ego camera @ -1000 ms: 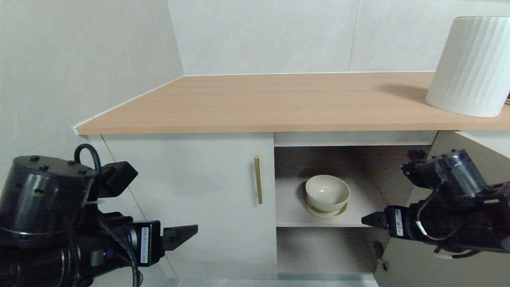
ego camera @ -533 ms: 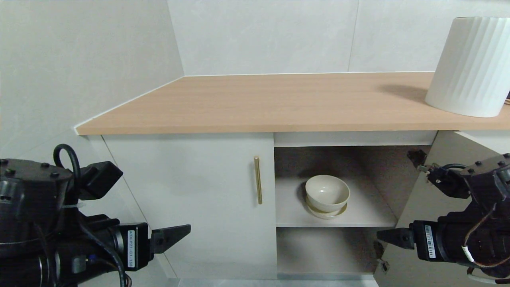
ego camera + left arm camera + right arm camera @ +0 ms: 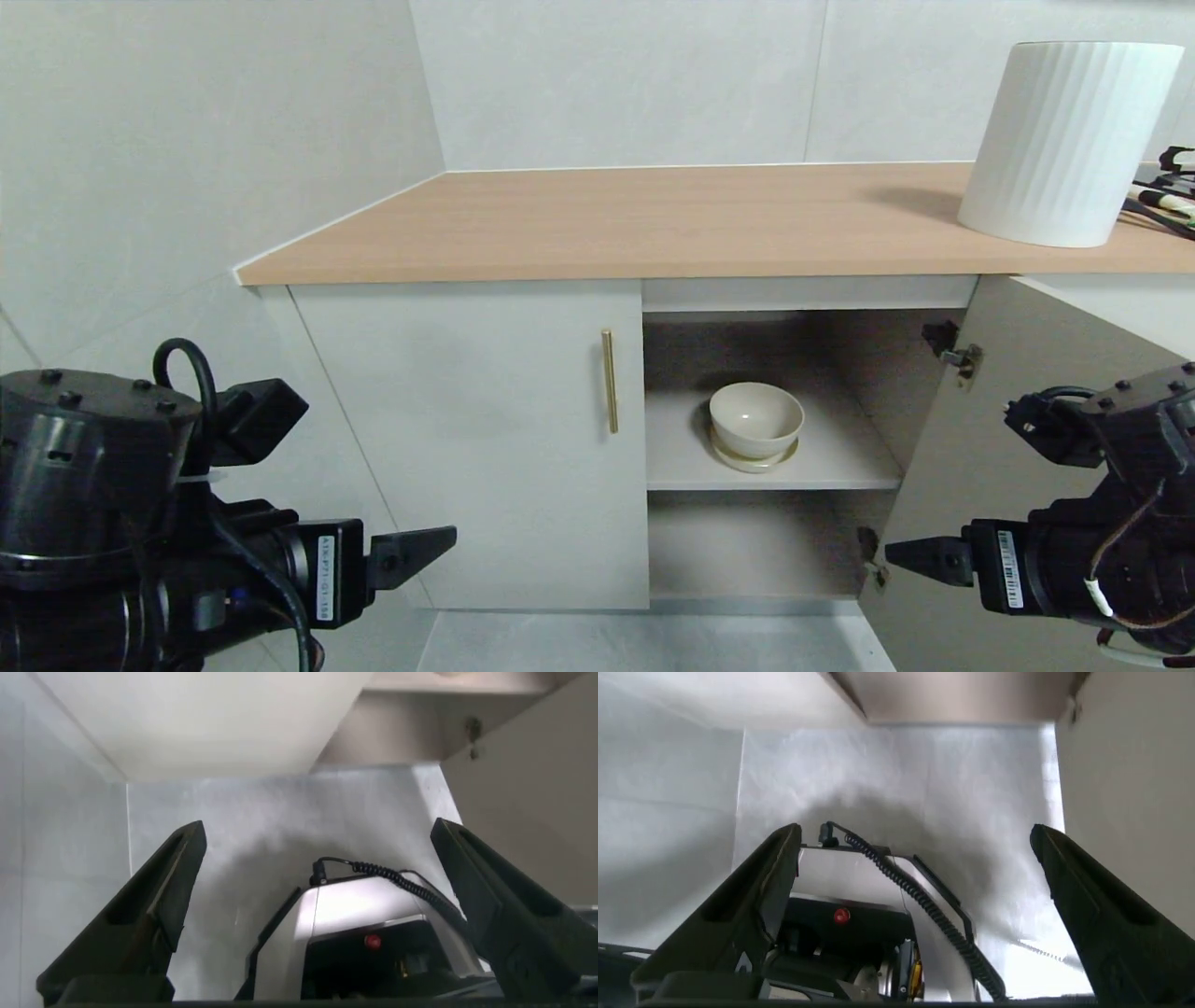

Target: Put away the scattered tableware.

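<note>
Fingers of left gripper: 2, spread wide, nothing held, pale floor beyond them.
Fingers of right gripper: 2, equally wide apart, nothing held.
Wrist views give both fingers of each pair; the head view gives 1 tip per gripper, the left low before the closed cabinet door, the right low beside the open door, both well apart from the tableware.
Bowl: 1, cream, round, upright, mouth facing up, axis vertical; seated on 1 saucer on the upper shelf of the open compartment.
Brass handle: vertical bar on the closed door.
Wooden countertop: carries 1 white ribbed cylinder at its right end.
</note>
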Tool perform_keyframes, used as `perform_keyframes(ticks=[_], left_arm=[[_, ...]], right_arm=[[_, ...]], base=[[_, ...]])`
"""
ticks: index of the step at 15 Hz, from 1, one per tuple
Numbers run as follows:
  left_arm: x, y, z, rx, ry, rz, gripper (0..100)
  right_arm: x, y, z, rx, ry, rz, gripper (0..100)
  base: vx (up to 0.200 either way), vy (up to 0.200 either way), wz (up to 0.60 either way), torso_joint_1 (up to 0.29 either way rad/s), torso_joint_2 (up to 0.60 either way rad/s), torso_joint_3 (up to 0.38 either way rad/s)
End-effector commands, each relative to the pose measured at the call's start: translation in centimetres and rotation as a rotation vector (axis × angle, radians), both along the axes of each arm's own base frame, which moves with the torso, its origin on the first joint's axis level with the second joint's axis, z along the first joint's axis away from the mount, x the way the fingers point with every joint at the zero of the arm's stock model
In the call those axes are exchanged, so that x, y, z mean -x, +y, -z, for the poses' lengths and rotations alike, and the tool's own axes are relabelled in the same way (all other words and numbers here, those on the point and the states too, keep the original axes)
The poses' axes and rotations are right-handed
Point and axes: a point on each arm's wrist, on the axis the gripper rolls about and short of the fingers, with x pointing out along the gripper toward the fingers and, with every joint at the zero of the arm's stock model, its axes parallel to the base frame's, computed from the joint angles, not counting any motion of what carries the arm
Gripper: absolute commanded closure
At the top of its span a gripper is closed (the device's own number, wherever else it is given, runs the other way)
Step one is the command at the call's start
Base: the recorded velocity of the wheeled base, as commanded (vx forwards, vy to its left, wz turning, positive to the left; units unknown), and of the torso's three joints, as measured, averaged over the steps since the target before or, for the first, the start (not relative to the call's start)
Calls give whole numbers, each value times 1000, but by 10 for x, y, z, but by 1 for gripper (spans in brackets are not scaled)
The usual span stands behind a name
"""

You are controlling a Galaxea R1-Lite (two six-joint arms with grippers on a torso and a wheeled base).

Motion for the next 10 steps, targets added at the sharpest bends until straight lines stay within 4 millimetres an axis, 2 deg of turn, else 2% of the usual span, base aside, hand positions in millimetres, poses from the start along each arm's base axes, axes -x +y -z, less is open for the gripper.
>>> perform_keyframes(ticks=[1, 7, 10], left_arm=[[-3, -2, 3, -9, 15, -1, 0], [-5, -4, 5, -16, 27, 2, 0], [-5, -4, 6, -17, 28, 6, 0]], right_arm=[[-1, 1, 3, 7, 11, -1, 0], [-1, 1, 3, 8, 10, -3, 0], [-1, 1, 4, 10, 14, -3, 0]], base=[[-200, 0, 0, 2, 7, -2], [-200, 0, 0, 2, 2, 2], [0, 0, 0, 0, 0, 0]])
